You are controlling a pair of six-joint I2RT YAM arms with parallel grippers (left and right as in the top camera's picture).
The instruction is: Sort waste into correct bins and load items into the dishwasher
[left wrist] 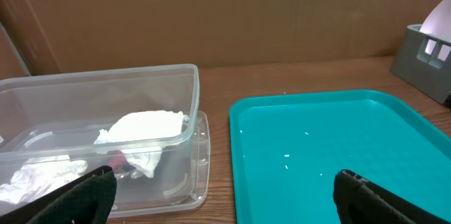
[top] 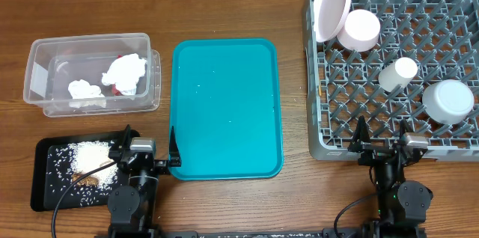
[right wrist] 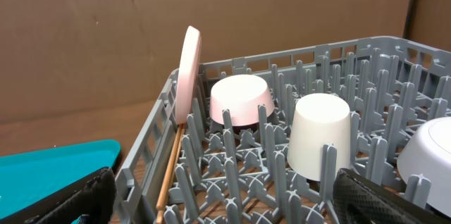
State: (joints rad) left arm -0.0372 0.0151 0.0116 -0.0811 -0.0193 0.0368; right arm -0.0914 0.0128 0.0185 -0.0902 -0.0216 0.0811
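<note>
Raised above the near edge of the table (top: 239, 6), the left hand (top: 150, 135) and the right hand (top: 383, 127) both stand wide open and hold nothing. The task looks almost complete.

On the right, the grey dish rack (top: 315, 81) carries the plate (top: 331, 6) standing on edge. The pink bowl (top: 360, 30), white cup (top: 397, 74) and larger bowl (top: 448, 101) sit upturned in it, and the chopsticks (right wrist: 168, 175) lie along its left wall.

The clear tub (top: 36, 66) holds the tissues (top: 126, 72), with the red wrapper (top: 116, 87) peeking from beneath them. The black tray (top: 43, 189) holds the rice (top: 91, 156) and a brown scrap (top: 90, 180).

The teal tray (top: 224, 133) in the middle is bare apart from a few tiny white specks (left wrist: 285, 156), perhaps stray grains left to clear.
</note>
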